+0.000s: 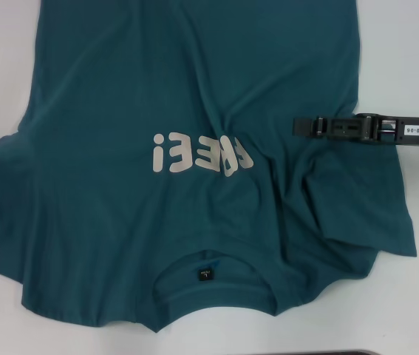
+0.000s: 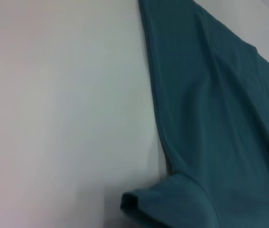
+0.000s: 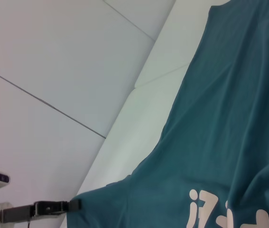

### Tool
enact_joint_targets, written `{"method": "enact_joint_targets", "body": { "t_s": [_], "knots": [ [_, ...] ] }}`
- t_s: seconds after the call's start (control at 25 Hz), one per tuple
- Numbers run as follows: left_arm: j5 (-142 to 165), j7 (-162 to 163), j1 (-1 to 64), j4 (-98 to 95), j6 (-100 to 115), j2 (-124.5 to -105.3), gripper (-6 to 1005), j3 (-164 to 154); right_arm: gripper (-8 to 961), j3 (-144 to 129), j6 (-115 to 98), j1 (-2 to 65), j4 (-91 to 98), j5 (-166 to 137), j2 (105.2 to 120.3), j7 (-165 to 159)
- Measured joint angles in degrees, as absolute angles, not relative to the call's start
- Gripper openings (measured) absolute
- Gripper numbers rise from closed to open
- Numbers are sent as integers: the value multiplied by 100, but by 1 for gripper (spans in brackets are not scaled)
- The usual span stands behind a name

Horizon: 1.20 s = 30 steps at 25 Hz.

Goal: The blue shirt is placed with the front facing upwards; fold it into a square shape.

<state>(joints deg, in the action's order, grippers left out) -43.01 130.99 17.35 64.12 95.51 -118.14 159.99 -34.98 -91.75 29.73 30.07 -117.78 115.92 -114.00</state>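
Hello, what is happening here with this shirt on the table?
A robot is set to fold the blue shirt, which lies front up on the white table, its collar toward the robot. The right gripper reaches in over the shirt's right side, where the cloth is bunched. The left gripper is at the left sleeve. The shirt is not yet folded.

The blue shirt lies spread on the table — collar nearest the robot, right gripper over its right side.
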Motion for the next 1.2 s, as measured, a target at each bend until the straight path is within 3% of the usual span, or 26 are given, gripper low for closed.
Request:
{"method": "enact_joint_targets", "body": {
  "t_s": [0.44, 0.88, 1.2],
  "knots": [
    [-4336, 14450, 2394, 6221, 10635, -11789, 7, 15867, 897, -3508, -9175, 2997, 2979, -11796, 11592, -11407],
    [-4409, 14962, 2856, 5840, 10706, -12230, 12, 15479, 898, -3502, -9171, 2964, 2979, -11796, 11593, -11409],
    [-4365, 14975, 2863, 5825, 10293, -12273, 29, 15024, 898, -3511, -9152, 2985, 2979, -11795, 11593, -11408]
  ]
}}
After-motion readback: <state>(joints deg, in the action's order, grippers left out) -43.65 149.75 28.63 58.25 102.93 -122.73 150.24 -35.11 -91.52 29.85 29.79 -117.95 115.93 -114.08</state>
